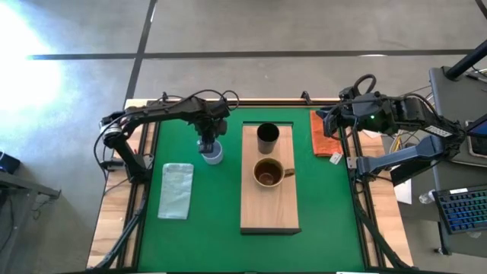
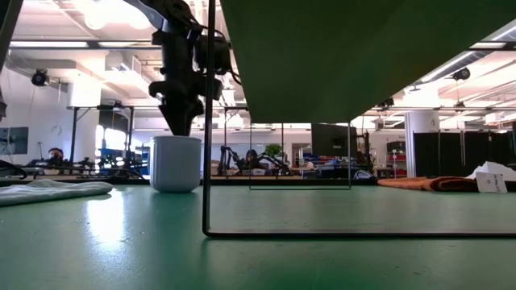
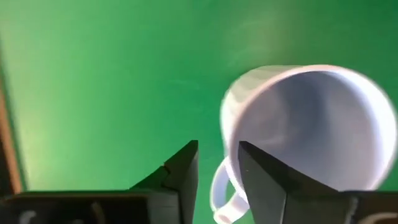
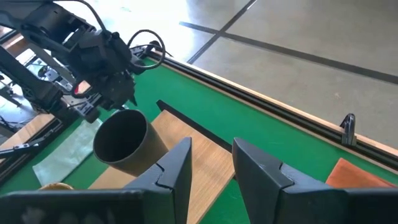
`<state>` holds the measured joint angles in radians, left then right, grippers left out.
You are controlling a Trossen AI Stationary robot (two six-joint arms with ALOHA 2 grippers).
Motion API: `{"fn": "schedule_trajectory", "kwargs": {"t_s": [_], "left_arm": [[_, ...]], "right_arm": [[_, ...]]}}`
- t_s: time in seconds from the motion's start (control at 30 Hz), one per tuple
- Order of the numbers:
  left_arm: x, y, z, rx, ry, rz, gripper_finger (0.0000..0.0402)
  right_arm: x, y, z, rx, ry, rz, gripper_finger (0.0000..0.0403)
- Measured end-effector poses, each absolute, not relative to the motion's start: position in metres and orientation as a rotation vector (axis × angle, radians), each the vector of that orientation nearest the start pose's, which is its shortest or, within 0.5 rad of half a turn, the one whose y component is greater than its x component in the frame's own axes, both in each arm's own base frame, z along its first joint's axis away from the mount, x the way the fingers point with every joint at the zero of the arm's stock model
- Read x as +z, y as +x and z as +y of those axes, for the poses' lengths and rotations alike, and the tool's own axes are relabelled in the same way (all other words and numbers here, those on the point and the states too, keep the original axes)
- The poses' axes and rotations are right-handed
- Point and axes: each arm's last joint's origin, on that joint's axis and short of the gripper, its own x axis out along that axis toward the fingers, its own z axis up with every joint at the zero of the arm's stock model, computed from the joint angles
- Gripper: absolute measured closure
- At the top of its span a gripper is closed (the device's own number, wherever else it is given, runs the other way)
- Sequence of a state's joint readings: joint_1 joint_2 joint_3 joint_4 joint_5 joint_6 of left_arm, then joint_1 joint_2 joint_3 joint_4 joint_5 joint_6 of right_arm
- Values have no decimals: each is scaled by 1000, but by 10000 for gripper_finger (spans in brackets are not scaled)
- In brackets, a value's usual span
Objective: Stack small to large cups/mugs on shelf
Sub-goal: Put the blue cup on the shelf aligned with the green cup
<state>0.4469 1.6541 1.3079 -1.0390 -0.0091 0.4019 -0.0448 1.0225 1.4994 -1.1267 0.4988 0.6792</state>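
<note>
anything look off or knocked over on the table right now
Nothing stands out. The black tumbler and brown mug stand upright on the shelf. The pale blue-white mug stands upright on the green mat beside it, with the left gripper above it. Both cloths lie flat.

The dark left arm reached in from the worktop's left edge, wrist bent down, its two-finger left claw (image 1: 208,143) pointing straight down with fingers slightly parted. The dark right arm lay folded at the far right corner, its right claw (image 4: 210,163) parted and empty.
</note>
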Motion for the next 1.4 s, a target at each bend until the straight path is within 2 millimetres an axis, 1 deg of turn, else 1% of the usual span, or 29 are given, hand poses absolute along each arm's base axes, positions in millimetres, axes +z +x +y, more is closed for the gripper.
{"fn": "schedule_trajectory", "kwargs": {"t_s": [0.13, 0.23, 0.3, 0.37, 0.43, 0.5, 0.63, 0.83, 0.93, 1.03, 1.4], "left_arm": [[254, 276, 136, 270, -29, 1394, 283], [271, 270, 133, 382, -141, 1330, 277], [282, 263, 130, 474, -256, 1281, 276], [292, 254, 125, 585, -414, 1208, 276], [297, 244, 119, 692, -589, 1138, 276], [299, 237, 112, 734, -712, 1087, 275], [290, 230, 95, 737, -836, 1050, 275], [267, 225, 82, 873, -984, 1069, 275], [260, 227, 82, 925, -1022, 1057, 275], [255, 233, 84, 938, -1036, 1032, 275], [228, 250, 88, 949, -997, 1141, 278]], "right_arm": [[438, 146, -20, -715, 491, 434, 294], [438, 146, -20, -714, 490, 435, 294], [438, 146, -20, -714, 490, 435, 294], [438, 146, -20, -713, 490, 435, 294], [438, 146, -20, -714, 490, 435, 294], [438, 146, -20, -712, 486, 436, 294], [438, 146, -20, -706, 457, 446, 293], [438, 146, -20, -695, 421, 459, 293], [438, 146, -20, -692, 409, 463, 293], [438, 146, -20, -689, 398, 467, 293], [436, 139, -20, -700, 391, 507, 294]]}}
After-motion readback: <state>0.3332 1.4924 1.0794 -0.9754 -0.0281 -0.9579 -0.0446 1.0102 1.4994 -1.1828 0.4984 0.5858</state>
